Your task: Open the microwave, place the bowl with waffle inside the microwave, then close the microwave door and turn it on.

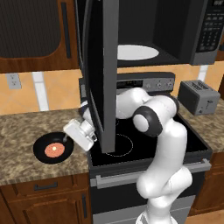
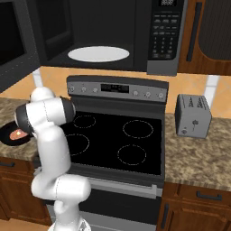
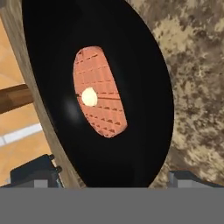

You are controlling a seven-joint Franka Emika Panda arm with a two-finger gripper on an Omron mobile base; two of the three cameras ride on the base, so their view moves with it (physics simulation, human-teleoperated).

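The bowl [image 1: 54, 148] sat on the brown speckled counter [image 1: 26, 127] to the left of the stove [image 1: 144, 144], close to the counter's front edge. It was round, black and shallow. The waffle [image 1: 54, 150] lay flat in the middle of the bowl, orange-brown with a grid on it and a pale yellow dot at its centre.

The microwave [image 2: 113, 31] hung above the stove. Its door [image 1: 101, 74] stood wide open, swung out toward the front, so it hung over the left part of the stove. Inside the microwave a white round plate [image 1: 137, 52] lay on the floor. The button panel [image 2: 163, 31] was on the microwave's right side.

The white arm [image 1: 164, 144] bent to the left, behind the open door, and reached down toward the bowl. The gripper [image 1: 70, 136] was at the bowl's right rim, just above it. In the hand view its two dark fingertips [image 3: 34, 175] stood far apart, one on each side of the near rim of the bowl, with nothing held between them. I could not tell if a tip touched the rim.

A grey toaster [image 2: 193, 115] stood on the counter to the right of the stove, well apart from the bowl.
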